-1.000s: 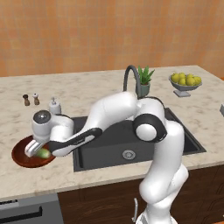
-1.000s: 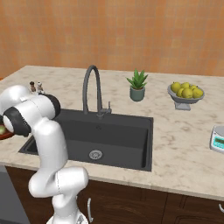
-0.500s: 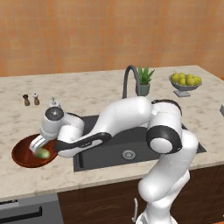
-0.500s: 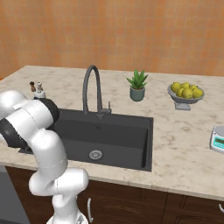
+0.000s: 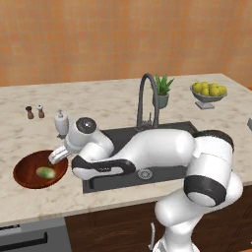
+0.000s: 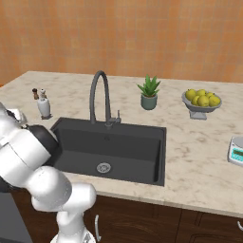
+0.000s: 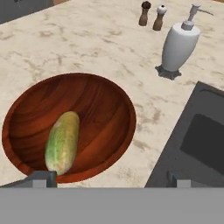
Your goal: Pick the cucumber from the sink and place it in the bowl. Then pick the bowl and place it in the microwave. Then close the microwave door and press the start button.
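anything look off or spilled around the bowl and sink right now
Nothing stands out. The cucumber lies flat inside the bowl, which sits level on the counter left of the sink. The soap dispenser and the two shakers stand upright. No spill shows. The gripper is open above the bowl's edge.

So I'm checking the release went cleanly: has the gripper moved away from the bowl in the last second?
Yes. In the left base view the gripper has lifted off the cucumber and drawn back toward the sink, now over the bowl rim.
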